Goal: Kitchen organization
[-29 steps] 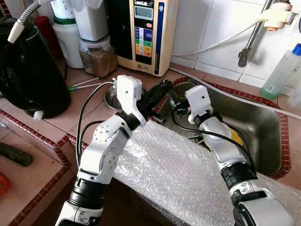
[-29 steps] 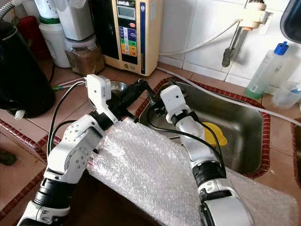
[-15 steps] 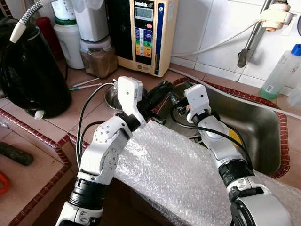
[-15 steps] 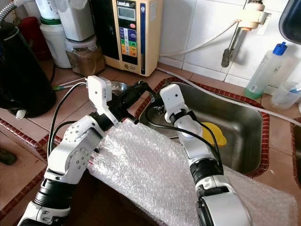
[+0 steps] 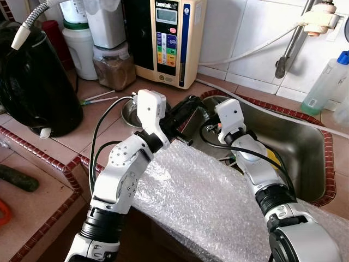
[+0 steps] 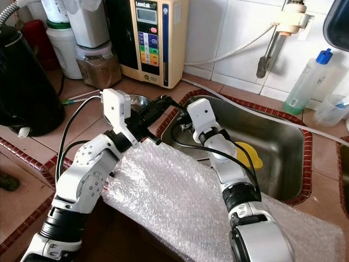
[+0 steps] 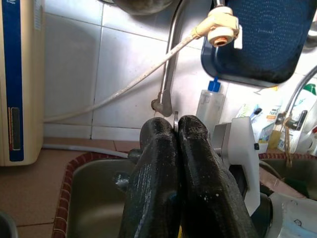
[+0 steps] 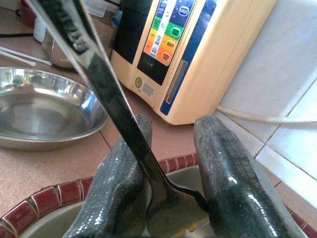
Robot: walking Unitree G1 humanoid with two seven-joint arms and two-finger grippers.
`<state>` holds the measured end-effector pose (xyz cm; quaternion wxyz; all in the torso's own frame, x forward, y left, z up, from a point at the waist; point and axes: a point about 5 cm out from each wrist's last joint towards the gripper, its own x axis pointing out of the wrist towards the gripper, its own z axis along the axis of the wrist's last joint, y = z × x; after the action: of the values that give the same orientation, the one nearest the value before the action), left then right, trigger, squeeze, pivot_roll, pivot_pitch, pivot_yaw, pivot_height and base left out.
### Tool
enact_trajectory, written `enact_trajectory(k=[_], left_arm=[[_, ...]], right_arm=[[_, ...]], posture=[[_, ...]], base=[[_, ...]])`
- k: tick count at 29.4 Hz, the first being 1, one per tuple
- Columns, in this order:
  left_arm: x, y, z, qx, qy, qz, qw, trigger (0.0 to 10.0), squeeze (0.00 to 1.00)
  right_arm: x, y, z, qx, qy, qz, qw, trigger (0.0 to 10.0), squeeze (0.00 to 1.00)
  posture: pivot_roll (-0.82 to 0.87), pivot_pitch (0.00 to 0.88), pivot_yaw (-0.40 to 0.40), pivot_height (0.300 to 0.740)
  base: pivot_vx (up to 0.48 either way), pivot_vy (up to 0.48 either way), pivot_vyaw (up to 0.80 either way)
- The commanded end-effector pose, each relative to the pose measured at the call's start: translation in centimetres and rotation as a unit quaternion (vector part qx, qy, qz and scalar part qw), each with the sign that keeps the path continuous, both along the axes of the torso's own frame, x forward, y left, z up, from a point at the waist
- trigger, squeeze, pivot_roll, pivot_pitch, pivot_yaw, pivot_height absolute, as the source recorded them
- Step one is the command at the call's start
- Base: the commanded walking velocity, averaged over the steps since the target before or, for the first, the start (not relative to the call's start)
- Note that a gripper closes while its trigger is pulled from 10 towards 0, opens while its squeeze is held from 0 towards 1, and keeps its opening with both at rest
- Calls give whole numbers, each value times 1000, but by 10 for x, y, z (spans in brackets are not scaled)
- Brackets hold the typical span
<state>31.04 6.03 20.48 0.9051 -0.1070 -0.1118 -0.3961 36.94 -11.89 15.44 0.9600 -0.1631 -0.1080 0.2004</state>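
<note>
I saw a shiny metal spoon [image 8: 106, 94] | polished steel bowl [image 8: 39, 111] | dull steel sink [image 5: 294, 136] | glossy white wall tiles [image 5: 240, 33] | matt terracotta counter [image 5: 98, 128] | crinkly plastic bubble wrap [image 5: 207, 202]

Countertop [image 5: 103, 117]: terracotta tiles, edging of small dark-red mosaic squares. Sink [image 5: 305, 139]: dull steel, yellow item [image 6: 248, 155] inside. Water machine [image 5: 166, 38]: cream, black panel with blue, green and orange buttons. Kettle [image 5: 30, 82]: glossy black. Bubble wrap [image 5: 207, 202]: clear, dotted. Wall tiles [image 5: 245, 33]: white. Bottle [image 5: 325, 82]: translucent, blue cap.
</note>
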Motion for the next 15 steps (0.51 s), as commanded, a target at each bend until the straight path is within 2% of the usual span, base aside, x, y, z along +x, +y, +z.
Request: enact_trajectory(k=[1, 15], left_arm=[[3, 7, -7, 15, 5, 20, 1000, 0, 0], [11, 18, -9, 44, -10, 65, 997, 0, 0]], right_arm=[[3, -11, 6, 17, -9, -20, 1000, 0, 0], [2, -15, 4, 15, -7, -26, 1000, 0, 0]], posture=[[60, 0, -20, 740], [57, 0, -26, 740]], base=[[0, 0, 0], [0, 0, 0]])
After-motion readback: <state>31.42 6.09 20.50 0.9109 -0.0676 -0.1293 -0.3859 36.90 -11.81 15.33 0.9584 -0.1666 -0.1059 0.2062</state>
